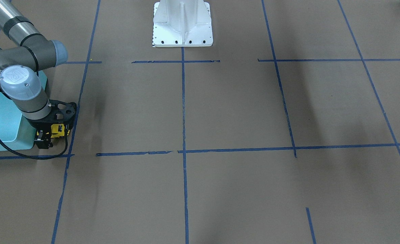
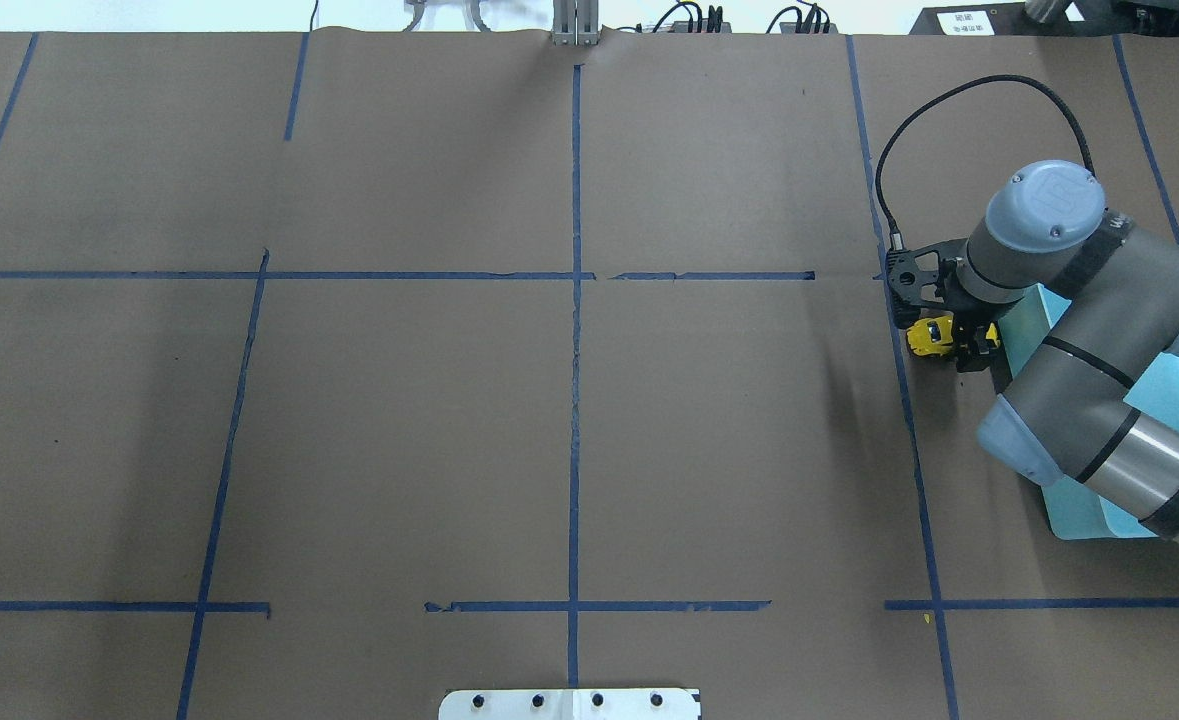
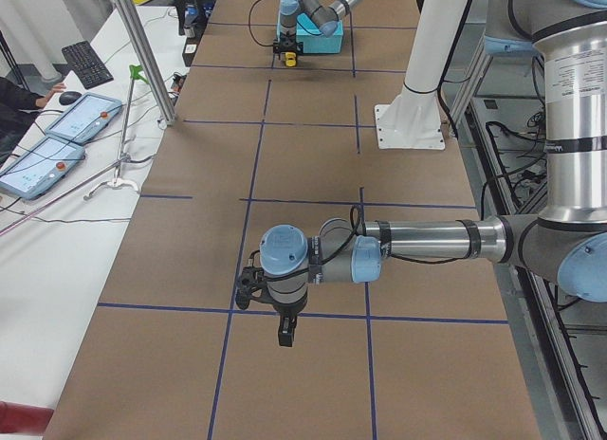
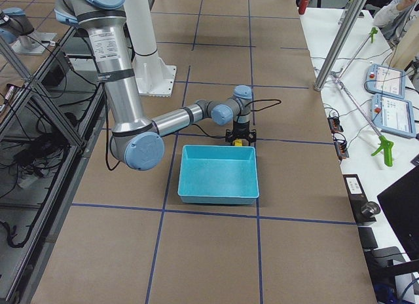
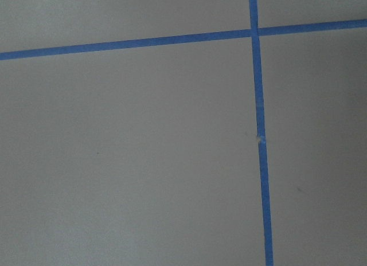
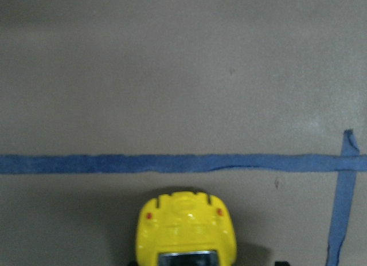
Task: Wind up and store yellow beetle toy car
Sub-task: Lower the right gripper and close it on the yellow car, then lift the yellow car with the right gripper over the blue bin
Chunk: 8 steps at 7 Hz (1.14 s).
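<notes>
Half done | right tool (image 2: 957, 345) closing on yellow beetle toy car (image 2: 930, 335) beside bin (image 2: 1089, 510) | left tool (image 3: 285, 338): cannot tell | storing pending

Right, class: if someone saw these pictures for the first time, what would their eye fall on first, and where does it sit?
The bright yellow beetle toy car stands out first against the brown table, sitting at the right end effector close to a blue tape line. Right beside it is the large light-blue bin, with the car not yet in it.
</notes>
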### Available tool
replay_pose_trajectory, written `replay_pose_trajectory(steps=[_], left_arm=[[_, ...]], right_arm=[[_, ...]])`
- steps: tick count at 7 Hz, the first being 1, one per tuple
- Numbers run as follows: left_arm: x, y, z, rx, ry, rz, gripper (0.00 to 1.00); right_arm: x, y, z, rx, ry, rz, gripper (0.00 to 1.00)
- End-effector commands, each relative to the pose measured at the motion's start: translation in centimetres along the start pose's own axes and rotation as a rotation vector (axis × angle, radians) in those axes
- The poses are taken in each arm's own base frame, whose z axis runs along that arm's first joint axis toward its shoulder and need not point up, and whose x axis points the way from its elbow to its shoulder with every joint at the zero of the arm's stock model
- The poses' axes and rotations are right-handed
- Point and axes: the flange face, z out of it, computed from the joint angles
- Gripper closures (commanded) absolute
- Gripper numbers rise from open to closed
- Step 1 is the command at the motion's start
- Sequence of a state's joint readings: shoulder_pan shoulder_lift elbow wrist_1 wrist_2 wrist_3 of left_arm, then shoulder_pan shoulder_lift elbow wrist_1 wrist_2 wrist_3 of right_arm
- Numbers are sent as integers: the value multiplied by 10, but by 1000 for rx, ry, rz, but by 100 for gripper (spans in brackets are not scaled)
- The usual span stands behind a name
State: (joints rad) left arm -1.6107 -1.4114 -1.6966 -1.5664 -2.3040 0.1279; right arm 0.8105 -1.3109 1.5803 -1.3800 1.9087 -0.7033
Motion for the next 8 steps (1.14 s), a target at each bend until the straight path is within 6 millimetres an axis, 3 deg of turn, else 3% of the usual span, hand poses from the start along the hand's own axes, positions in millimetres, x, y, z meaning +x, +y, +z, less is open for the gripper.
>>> replay_pose_trajectory(steps=[1, 3, 4, 6, 7, 8], left_arm=[[0, 0, 0, 1, 0, 0, 1], [-1, 2, 0, 0, 0, -3, 1], [0, 1, 0, 1, 0, -2, 1], [0, 1, 0, 0, -1, -1, 1], [-1, 2, 1, -1, 0, -2, 1], [-2, 3, 1, -2, -1, -2, 1]], right_arm=[[6, 4, -8, 19, 1, 10, 82], [16, 18, -47, 56, -29, 63, 95], [5, 9, -94, 41, -35, 74, 96], [-15, 13, -174, 29, -31, 96, 95], [-25, 41, -193, -1, -40, 41, 93], [-36, 112, -181, -39, -70, 15, 93]])
